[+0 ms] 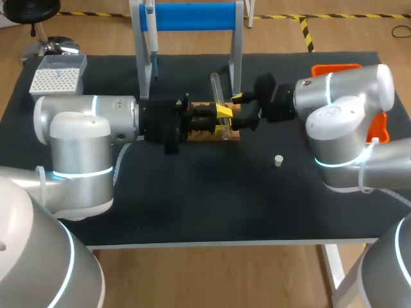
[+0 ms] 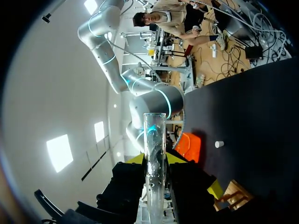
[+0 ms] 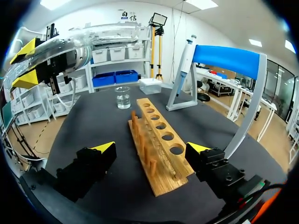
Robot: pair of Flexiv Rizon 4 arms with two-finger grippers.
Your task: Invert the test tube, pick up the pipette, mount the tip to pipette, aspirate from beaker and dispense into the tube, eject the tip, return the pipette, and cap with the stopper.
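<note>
Clamping the test tube (image 2: 154, 135) from both sides, your left gripper (image 2: 155, 158) holds it tilted over the wooden rack (image 1: 209, 135) at mid-table. Your right gripper (image 3: 152, 148) faces it from the right, fingers spread wide above the rack's right end. Ahead of that gripper, past the rack's other end, stands the beaker (image 3: 122, 97). You have the stopper (image 1: 278, 160) lying nearer, right of the rack, and the pipette (image 1: 149, 25) hanging on the blue stand (image 1: 192, 16) at the far side.
</note>
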